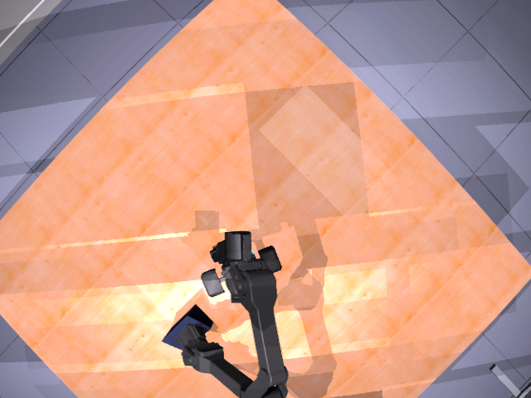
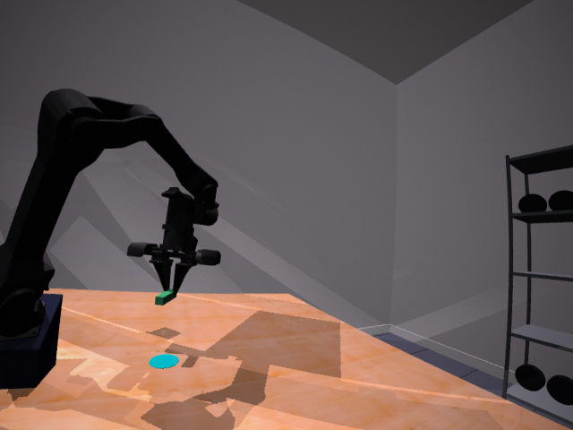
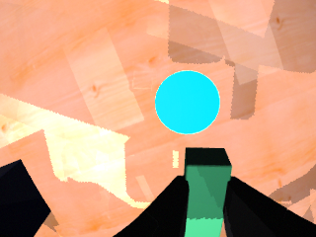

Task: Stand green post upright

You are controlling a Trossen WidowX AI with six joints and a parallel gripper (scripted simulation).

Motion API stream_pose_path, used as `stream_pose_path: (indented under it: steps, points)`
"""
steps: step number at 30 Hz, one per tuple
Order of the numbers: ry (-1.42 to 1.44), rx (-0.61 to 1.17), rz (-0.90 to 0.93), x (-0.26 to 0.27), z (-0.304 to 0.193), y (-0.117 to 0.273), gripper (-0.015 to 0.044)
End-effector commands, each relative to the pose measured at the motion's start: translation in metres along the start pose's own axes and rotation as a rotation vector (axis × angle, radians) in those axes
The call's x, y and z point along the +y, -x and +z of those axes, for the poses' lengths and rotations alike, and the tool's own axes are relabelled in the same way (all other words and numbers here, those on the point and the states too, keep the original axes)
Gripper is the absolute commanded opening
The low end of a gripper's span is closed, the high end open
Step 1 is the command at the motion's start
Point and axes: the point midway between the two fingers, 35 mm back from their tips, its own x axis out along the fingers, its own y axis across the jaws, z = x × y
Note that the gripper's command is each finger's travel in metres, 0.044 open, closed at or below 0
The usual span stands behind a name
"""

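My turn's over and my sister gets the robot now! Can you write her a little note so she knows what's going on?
Tool: shut on the green post, held up above the table.
Post: lying roughly level, not upright.
Cyan circle: flat on the table, nothing standing on it.
Done: post picked up.
Left: turn it upright, lower it inside the circle, let go, move away.
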Motion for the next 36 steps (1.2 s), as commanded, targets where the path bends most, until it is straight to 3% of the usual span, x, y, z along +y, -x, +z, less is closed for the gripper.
stream_pose_path:
  steps: [1, 36]
  points:
    - [0.003, -0.013, 0.025, 0.002, 0.0, -0.003, 0.0022]
    - [0.007, -0.188, 0.218, 0.012, -0.006, -0.021, 0.0022]
